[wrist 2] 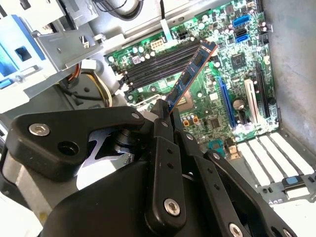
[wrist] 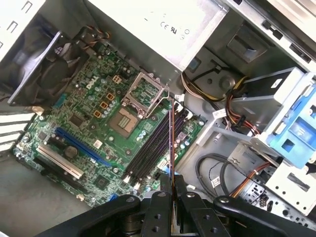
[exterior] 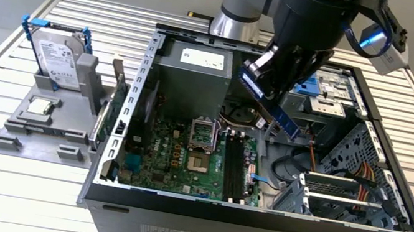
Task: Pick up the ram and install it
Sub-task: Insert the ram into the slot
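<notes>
My claw (exterior: pixel 270 81) is pinched shut around the middle of the memory stick (exterior: pixel 280 114), and both wrist views show the two black fingers (wrist 2: pixel 162 129) pressed against its flat sides. In the exterior view the stick hangs tilted in the air over the open computer case (exterior: pixel 256 226), with one end pointing down toward the exterior view's right. It is not seated in anything.

In the first wrist view I see the stick (wrist: pixel 171 143) edge-on as a thin line running out from the claw (wrist: pixel 171 181), lying along the row of black memory slots (wrist: pixel 148 150). In the second wrist view its blue face (wrist 2: pixel 190 79) crosses over those slots (wrist 2: pixel 158 64) on the green board (wrist 2: pixel 232 84).

Beside the slots on the board sits the open chip socket (exterior: pixel 201 131), with the grey power box (exterior: pixel 191 70) just behind it.

Outside the case, on the exterior view's left, a grey stand (exterior: pixel 43 140) on the slatted table (exterior: pixel 10 184) holds the upright hard drive (exterior: pixel 58 59) and a small square chip (exterior: pixel 40 106).
</notes>
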`<state>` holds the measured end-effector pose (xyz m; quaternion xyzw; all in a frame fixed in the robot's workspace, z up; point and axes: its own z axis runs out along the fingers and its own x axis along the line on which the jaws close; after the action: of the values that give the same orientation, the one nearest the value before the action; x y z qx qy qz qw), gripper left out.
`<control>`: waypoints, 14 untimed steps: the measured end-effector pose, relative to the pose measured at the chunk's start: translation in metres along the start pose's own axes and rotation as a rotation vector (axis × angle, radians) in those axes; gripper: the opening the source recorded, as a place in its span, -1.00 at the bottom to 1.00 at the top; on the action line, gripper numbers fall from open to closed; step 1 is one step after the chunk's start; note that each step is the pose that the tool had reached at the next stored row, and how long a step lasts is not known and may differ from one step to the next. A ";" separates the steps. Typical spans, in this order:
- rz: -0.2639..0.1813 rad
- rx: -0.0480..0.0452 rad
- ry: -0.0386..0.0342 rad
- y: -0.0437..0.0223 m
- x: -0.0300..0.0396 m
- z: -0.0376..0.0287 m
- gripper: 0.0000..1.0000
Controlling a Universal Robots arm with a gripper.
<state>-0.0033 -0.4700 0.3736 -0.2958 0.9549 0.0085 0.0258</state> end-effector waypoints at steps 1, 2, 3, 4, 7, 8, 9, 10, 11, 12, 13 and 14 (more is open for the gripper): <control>0.007 0.0003 0.0000 0.0000 0.0000 0.0000 -1.00; 0.013 0.0007 -0.0001 0.0000 0.0000 0.0000 -1.00; 0.019 0.0010 -0.0001 0.0000 0.0000 0.0000 -1.00; 0.026 0.0014 -0.0001 0.0000 0.0000 0.0000 -1.00; 0.047 0.0025 -0.0001 0.0000 0.0000 0.0001 -1.00; 0.054 0.0028 -0.0002 0.0000 0.0000 0.0002 -1.00; 0.060 0.0032 -0.0002 0.0000 0.0000 0.0002 -1.00; 0.068 0.0036 -0.0002 0.0000 0.0000 0.0002 -1.00; 0.075 0.0040 -0.0002 0.0000 0.0000 0.0002 -1.00; 0.083 0.0045 -0.0001 0.0000 0.0000 0.0002 -1.00; 0.091 0.0049 -0.0002 0.0000 0.0000 0.0003 -1.00; 0.098 0.0053 -0.0002 0.0000 0.0000 0.0003 -1.00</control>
<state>-0.0033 -0.4700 0.3733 -0.2488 0.9682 0.0072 0.0262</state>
